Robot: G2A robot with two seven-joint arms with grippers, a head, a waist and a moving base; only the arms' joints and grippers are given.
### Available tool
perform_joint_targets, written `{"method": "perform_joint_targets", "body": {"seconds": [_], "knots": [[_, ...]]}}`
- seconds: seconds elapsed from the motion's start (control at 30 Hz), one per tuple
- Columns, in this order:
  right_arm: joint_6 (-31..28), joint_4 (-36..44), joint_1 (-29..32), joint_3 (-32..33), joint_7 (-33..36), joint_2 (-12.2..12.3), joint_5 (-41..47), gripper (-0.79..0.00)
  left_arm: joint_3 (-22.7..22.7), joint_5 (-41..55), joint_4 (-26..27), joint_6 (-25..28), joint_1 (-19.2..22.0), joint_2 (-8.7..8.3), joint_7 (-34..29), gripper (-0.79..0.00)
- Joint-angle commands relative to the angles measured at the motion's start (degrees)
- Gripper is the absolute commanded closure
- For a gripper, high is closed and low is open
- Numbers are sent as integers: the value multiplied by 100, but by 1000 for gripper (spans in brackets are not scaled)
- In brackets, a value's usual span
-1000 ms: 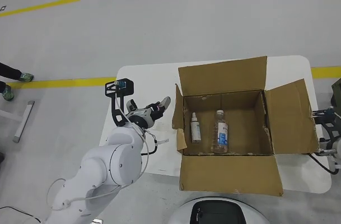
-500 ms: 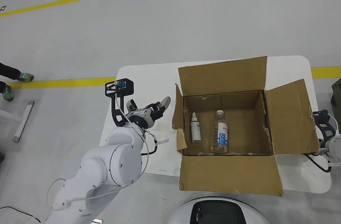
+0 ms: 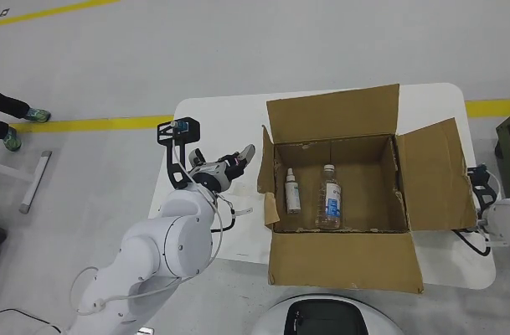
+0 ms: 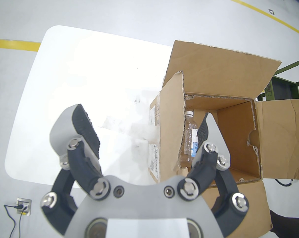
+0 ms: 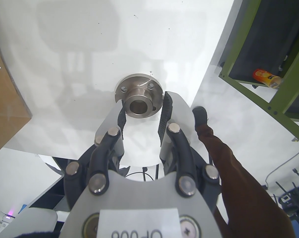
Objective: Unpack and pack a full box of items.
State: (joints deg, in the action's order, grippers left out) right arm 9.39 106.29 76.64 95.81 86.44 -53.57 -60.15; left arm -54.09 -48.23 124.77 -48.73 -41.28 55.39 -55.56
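Observation:
An open cardboard box (image 3: 347,113) stands on the white table (image 3: 213,126) with its flaps spread. Inside lie a small white spray bottle (image 3: 292,191) and a clear plastic bottle (image 3: 329,197); the clear bottle (image 4: 189,134) also shows past the torn flap (image 4: 171,115). My left gripper (image 3: 240,159) (image 4: 142,111) hangs open and empty above the table, just left of the box. My right gripper (image 5: 143,105) (image 3: 481,180) is low over the table (image 5: 90,38) beyond the box's right flap, part-open at the neck of a round metal flange (image 5: 138,99) that sits on the table.
A green metal rack (image 5: 241,58) stands off the table's right side, with an orange can (image 5: 267,77) on its shelf. The table's right edge runs close to the flange. Bare table (image 4: 77,75) lies left of the box.
My right arm has come down a little near the right edge of the top view. The left arm and the box's contents have not moved.

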Motion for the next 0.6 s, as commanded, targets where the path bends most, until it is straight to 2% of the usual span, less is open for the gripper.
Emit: {"method": "perform_joint_targets", "body": {"seconds": [0.0,0.2,0.23,0.3,0.57], "knots": [[1,-33,-19,-20,3,-1,-7,-317,0,0,0,0,0,0,0,-785],[-10,-92,-81,-72,24,1,-52,-231,0,0,0,0,0,0,0,-785],[-10,-107,-95,-83,25,0,-59,-175,0,0,0,0,0,0,0,-785],[-10,-134,-120,-105,21,0,-73,-12,0,0,0,0,0,0,0,-785],[72,-26,-199,13,-56,-7,170,0,0,0,0,0,0,0,0,-785]]}}
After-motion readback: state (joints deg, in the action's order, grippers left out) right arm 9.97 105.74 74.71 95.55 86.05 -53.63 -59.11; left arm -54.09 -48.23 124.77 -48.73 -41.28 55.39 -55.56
